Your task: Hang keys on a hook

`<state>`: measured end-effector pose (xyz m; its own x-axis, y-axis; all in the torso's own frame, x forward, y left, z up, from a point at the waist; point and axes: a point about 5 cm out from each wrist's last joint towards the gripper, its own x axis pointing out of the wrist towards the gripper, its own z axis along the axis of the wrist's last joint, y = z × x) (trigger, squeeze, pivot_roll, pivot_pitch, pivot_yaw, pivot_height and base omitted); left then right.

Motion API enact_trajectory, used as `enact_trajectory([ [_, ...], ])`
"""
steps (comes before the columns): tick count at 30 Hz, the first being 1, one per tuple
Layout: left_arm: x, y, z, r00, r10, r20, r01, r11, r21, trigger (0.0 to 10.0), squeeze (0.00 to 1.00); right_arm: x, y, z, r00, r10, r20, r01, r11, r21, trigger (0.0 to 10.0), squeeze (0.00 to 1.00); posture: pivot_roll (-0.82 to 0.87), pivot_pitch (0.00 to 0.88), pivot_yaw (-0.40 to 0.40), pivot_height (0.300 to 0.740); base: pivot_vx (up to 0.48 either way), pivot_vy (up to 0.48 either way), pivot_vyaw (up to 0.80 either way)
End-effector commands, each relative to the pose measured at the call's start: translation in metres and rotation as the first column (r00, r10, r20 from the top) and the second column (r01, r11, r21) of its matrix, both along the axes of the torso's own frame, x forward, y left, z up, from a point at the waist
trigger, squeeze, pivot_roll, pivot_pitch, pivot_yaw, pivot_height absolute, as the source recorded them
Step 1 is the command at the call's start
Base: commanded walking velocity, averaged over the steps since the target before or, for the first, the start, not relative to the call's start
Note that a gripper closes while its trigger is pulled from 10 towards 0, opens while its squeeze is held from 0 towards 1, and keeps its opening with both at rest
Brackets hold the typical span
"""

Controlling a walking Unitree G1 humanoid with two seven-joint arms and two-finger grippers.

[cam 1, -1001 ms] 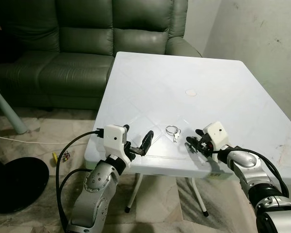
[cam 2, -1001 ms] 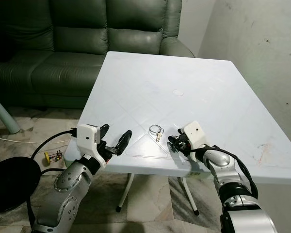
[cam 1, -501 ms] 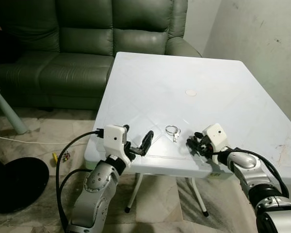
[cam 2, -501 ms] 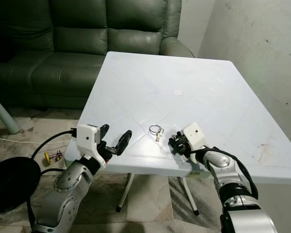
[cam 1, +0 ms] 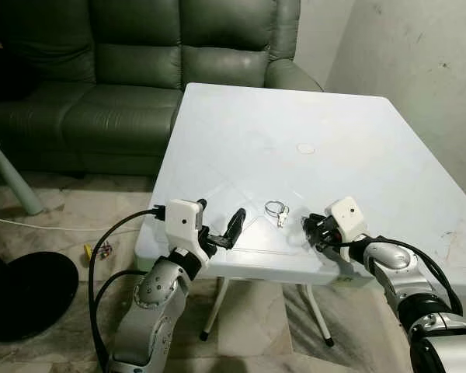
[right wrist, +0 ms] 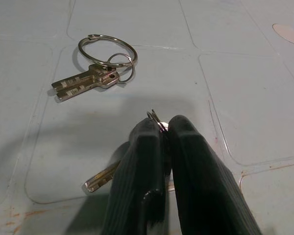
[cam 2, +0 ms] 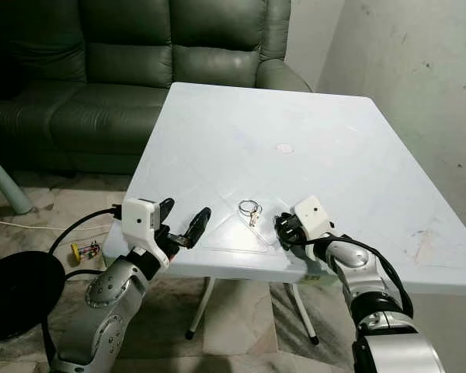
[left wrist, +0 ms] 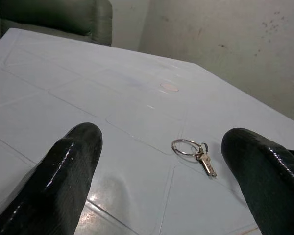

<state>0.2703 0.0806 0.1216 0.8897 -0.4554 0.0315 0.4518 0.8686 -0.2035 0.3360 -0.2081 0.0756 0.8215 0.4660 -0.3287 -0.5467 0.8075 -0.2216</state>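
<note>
— Two key sets show; where do they lie?
— One set of keys [right wrist: 95, 73] lies flat on the white worktop [cam 1: 295, 116] near its front edge, ring toward the sofa [cam 1: 140, 62], blades toward the edge. It sits between the tools.
— And the right tool [right wrist: 159, 134]?
— Clenched on a second key ring [right wrist: 156, 119], its key [right wrist: 102, 178] trailing below.
— The left tool [cam 1: 217, 224]?
— Released, fingers [left wrist: 68, 166] spread, apart from the keys.

Table [cam 1: 295, 116]: no writing or label that I can read.
Keys [right wrist: 90, 81]: no stamped marks legible.
Gripper housings: plain white, no brand visible.
</note>
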Motion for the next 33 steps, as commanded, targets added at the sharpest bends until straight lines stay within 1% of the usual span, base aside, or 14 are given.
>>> enact_trajectory([
  [1,-0.0013,-0.0021,0.0033,1.000,0.000,0.006,0.000,1.000,-0.002,10.0,0.00,0.0042,-0.0027,0.0063,1.000,-0.010,0.016,0.011,1.000,-0.012,8.9,0.00,0.01,0.031,-0.082,0.740,0.000,0.000,0.00],
  [2,-0.0013,-0.0021,0.0033,1.000,0.000,0.006,0.000,1.000,-0.002,10.0,0.00,0.0042,-0.0027,0.0063,1.000,-0.010,0.016,0.011,1.000,-0.012,8.9,0.00,0.01,0.031,-0.082,0.740,0.000,0.000,0.00],
  [3,-0.0016,-0.0021,0.0035,1.000,0.001,0.006,-0.001,1.000,-0.003,10.0,0.00,0.0046,-0.0025,0.0065,1.000,-0.009,0.016,0.010,1.000,-0.018,10.0,0.00,0.01,0.032,-0.083,0.740,0.000,0.000,0.00],
  [7,-0.0017,-0.0020,0.0035,1.000,0.002,0.006,-0.002,1.000,-0.003,10.0,0.00,0.0050,-0.0027,0.0058,1.000,-0.015,0.007,0.015,0.999,-0.031,10.0,0.00,0.01,0.032,-0.083,0.740,0.000,0.000,0.00],
  [8,-0.0018,-0.0019,0.0034,1.000,0.003,0.006,-0.003,1.000,-0.003,10.0,0.00,0.0050,-0.0026,0.0053,1.000,-0.019,-0.005,0.019,1.000,-0.011,10.0,0.00,0.01,0.032,-0.083,0.740,0.000,0.000,0.00],
  [9,-0.0017,-0.0018,0.0035,1.000,0.003,0.006,-0.003,1.000,-0.002,10.0,0.00,0.0052,-0.0026,0.0055,1.000,-0.021,-0.008,0.021,1.000,0.000,10.0,1.00,0.01,0.032,-0.083,0.740,0.000,0.000,0.00],
  [14,-0.0015,-0.0017,0.0036,1.000,0.003,0.006,-0.003,1.000,-0.002,10.0,0.00,0.0062,-0.0027,0.0067,1.000,-0.031,-0.003,0.031,1.000,0.007,10.0,1.00,0.01,0.031,-0.082,0.740,0.000,0.000,0.00],
  [15,-0.0015,-0.0019,0.0035,1.000,0.001,0.006,-0.001,1.000,-0.002,10.0,0.00,0.0067,-0.0023,0.0076,1.000,-0.030,0.006,0.030,1.000,0.005,10.0,0.54,0.01,0.031,-0.082,0.740,0.000,0.000,0.00],
  [16,-0.0014,-0.0019,0.0035,1.000,0.001,0.006,0.000,1.000,-0.002,10.0,0.00,0.0069,-0.0018,0.0079,1.000,-0.028,0.008,0.028,1.000,0.005,10.0,0.00,0.01,0.026,-0.082,0.740,0.000,0.000,0.00],
  [28,0.0001,-0.0029,0.0045,1.000,-0.004,0.012,0.004,1.000,-0.001,10.0,0.00,0.0090,0.0033,0.0079,0.999,-0.037,0.002,0.037,0.999,0.021,10.0,0.00,0.01,0.011,-0.080,0.740,0.000,0.000,0.00],
  [29,0.0001,-0.0029,0.0045,1.000,-0.004,0.012,0.004,1.000,0.000,10.0,0.00,0.0092,0.0035,0.0077,0.999,-0.040,0.000,0.040,0.999,0.021,9.7,0.00,0.01,0.011,-0.080,0.740,0.000,0.000,0.00],
  [30,0.0001,-0.0029,0.0046,1.000,-0.005,0.013,0.005,1.000,0.000,10.0,0.00,0.0093,0.0038,0.0075,0.999,-0.042,-0.001,0.042,0.999,0.021,8.5,0.00,0.01,0.009,-0.080,0.740,0.000,0.000,0.00],
  [32,0.0004,-0.0029,0.0048,1.000,-0.005,0.014,0.005,1.000,0.000,10.0,0.00,0.0097,0.0040,0.0073,0.999,-0.045,-0.005,0.045,0.999,0.018,8.4,0.00,0.02,0.008,-0.081,0.740,0.000,0.000,0.00],
  [33,0.0004,-0.0030,0.0049,1.000,-0.005,0.014,0.005,1.000,0.000,10.0,0.00,0.0097,0.0040,0.0073,0.999,-0.047,-0.005,0.047,0.999,0.017,5.5,0.00,0.02,0.008,-0.081,0.740,0.000,0.000,0.00],
])
